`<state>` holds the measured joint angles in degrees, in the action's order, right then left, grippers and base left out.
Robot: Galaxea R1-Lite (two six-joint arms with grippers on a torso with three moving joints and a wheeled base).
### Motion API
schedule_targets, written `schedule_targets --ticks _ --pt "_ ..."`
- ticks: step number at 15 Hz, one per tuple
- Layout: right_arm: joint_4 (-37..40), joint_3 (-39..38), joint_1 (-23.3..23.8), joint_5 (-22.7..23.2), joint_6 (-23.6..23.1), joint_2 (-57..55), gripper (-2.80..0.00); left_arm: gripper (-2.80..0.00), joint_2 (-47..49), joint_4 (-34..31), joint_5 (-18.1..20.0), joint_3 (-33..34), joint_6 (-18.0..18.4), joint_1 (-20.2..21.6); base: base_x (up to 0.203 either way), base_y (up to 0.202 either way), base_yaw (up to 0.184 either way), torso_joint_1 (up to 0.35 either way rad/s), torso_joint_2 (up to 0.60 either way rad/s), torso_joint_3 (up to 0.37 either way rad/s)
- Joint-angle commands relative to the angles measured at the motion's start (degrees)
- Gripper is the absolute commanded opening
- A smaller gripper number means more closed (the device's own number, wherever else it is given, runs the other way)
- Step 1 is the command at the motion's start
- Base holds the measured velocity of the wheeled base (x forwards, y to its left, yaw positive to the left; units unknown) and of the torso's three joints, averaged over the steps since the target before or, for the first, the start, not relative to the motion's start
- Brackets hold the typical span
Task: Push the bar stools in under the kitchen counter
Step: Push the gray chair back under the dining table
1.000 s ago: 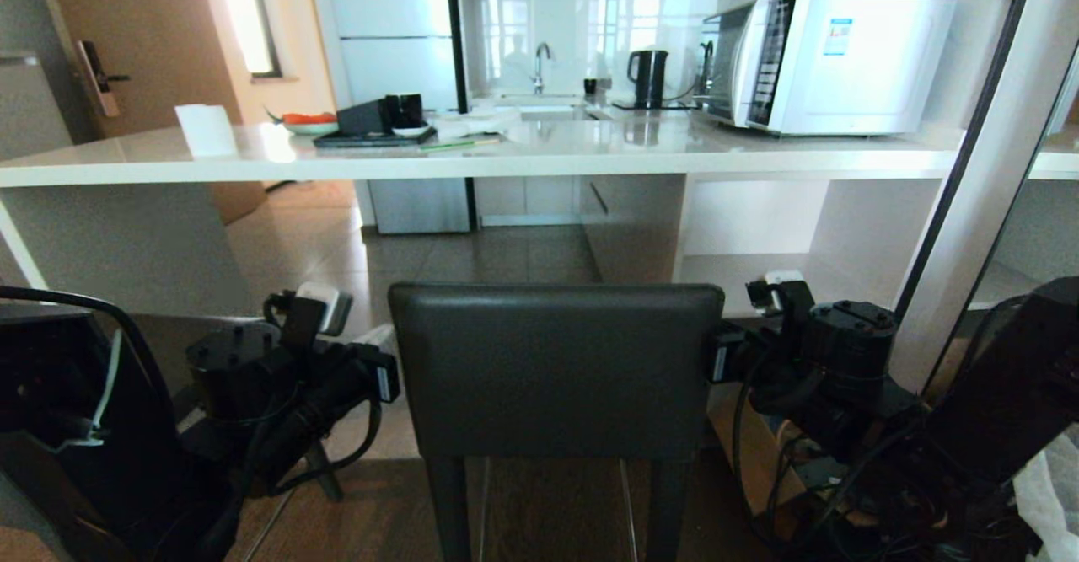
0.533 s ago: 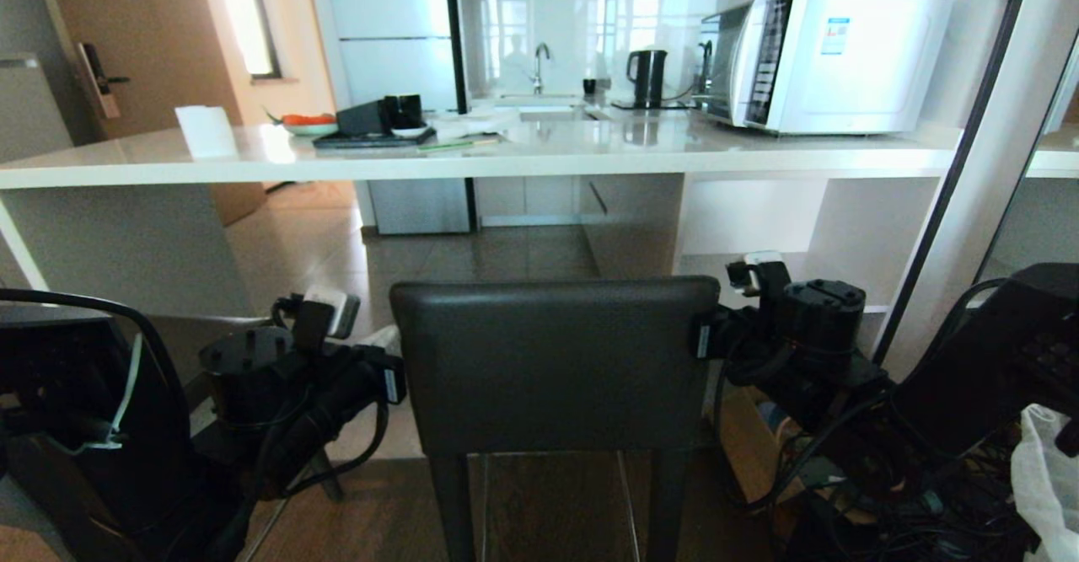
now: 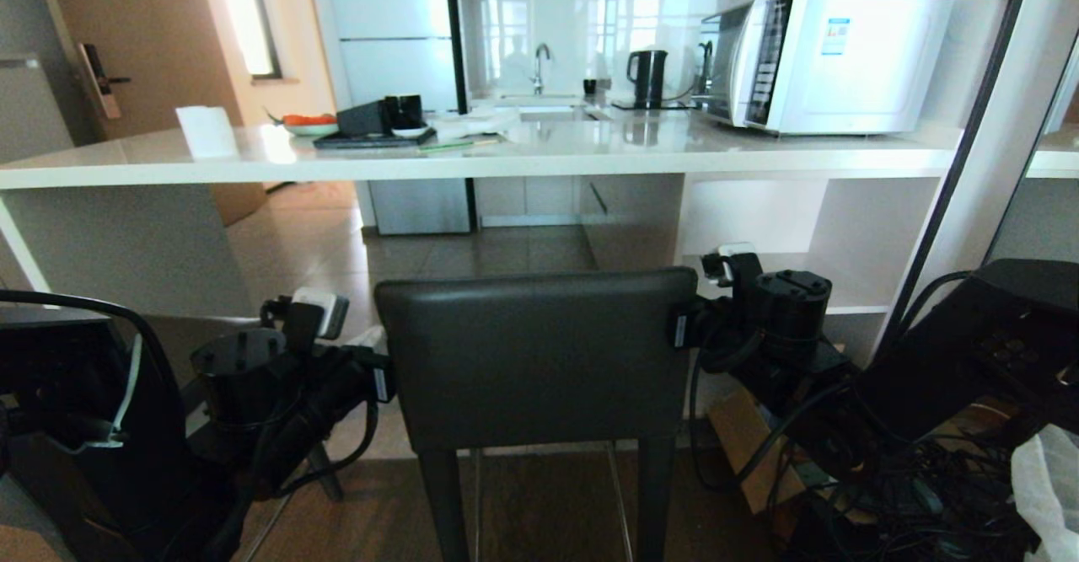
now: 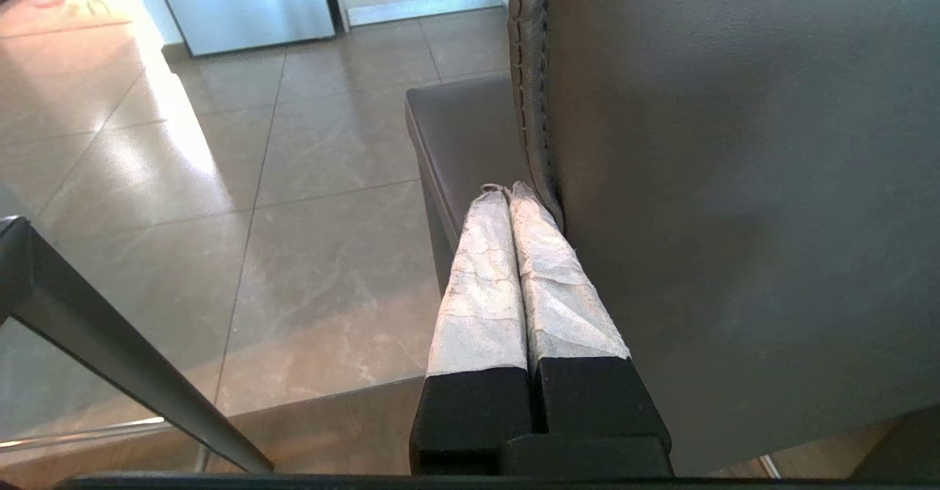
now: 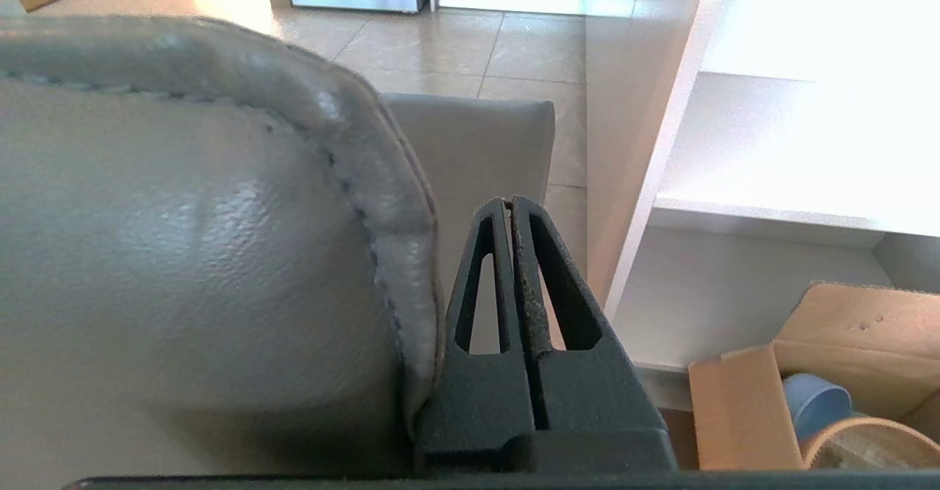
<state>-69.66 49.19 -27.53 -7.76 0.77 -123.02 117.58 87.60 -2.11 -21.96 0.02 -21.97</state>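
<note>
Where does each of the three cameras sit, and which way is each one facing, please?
Head: on the head, facing the kitchen counter over the bar stool; both arms show.
Left wrist: behind the shut left gripper, along the backrest's edge toward the floor tiles.
Right wrist: behind the shut right gripper, facing the white shelving.
All three share the stool's backrest.

A home kitchen: a microwave (image 3: 830, 61) and kettle (image 3: 647, 78) are sitting on the white surface (image 3: 590, 157), a sink tap (image 3: 540, 65) and fridge (image 3: 392, 40) standing behind.
</note>
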Motion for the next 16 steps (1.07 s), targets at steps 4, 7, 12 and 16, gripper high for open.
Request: schedule_targets --ticks 4,7,12,16 --pt "-1.14 -0.97 0.03 -0.18 0.25 -0.03 -2.8 -2.8 3.55 0.06 0.28 -6.75 0.36 0.65 0.0 0.0 0.0 0.0 0.0 0.0" --pt "-1.1 -0.89 3.21 -0.07 0.2 -0.21 -2.8 -2.8 6.44 0.06 -0.62 -11.06 0.68 0.27 0.0 0.0 0.0 0.0 0.0 0.0" --pt "-0.84 1.17 2.52 0.2 -0.01 -1.74 -2.8 -2.8 6.7 0.06 -0.64 -11.26 0.85 2.43 0.0 0.0 0.0 0.0 0.0 0.0" --pt "0.19 5.32 -0.59 0.2 -2.49 -3.62 -2.8 -2.8 7.66 0.06 -0.09 -11.79 1.16 6.56 0.0 0.0 0.0 0.0 0.0 0.0"
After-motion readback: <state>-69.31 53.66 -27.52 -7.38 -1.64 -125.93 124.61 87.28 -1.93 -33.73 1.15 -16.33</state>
